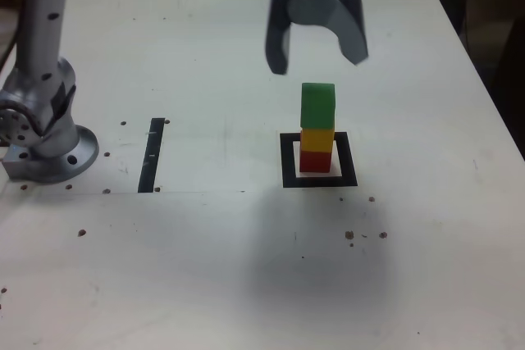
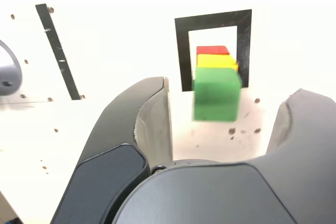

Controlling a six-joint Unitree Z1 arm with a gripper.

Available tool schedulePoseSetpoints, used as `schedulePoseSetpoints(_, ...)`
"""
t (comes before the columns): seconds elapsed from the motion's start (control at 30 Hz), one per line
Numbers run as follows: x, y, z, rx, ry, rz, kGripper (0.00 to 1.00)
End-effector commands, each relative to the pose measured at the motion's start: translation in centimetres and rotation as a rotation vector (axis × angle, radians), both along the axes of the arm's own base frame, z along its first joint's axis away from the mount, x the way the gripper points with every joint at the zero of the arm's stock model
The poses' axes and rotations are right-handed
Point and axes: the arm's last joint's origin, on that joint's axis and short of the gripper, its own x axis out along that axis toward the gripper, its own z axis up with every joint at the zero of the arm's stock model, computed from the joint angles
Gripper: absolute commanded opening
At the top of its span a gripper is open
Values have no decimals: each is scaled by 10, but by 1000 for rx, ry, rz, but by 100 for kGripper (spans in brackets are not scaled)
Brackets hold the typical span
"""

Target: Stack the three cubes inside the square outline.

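Arm (image 1: 41, 30): pale silver-grey, dark specks
Base (image 1: 56, 157): silver, round flange
End effector (image 2: 223, 124): dark grey, curved fingers, paler inner faces, black seams

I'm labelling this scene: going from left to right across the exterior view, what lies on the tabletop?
Silver arm base → black strip → black square outline, with the stacked cubes standing inside.

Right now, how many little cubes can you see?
3. They make one stack inside the black square outline: red cube at the bottom, yellow cube between, green cube on top.
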Motion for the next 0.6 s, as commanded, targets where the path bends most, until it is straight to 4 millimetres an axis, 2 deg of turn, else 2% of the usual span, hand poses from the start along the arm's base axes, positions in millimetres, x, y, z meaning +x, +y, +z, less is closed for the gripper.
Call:
schedulePoseSetpoints(0.0,-30,8,23,-15,-40,0,99)
schedulePoseSetpoints(0.1,-62,19,24,-31,-12,-8,99)
schedulePoseSetpoints(0.23,-99,28,9,-24,66,-20,99)
schedulePoseSetpoints(0.37,-130,32,-21,-26,137,-26,99)
schedulePoseSetpoints(0.57,-162,32,-76,-59,179,-19,99)
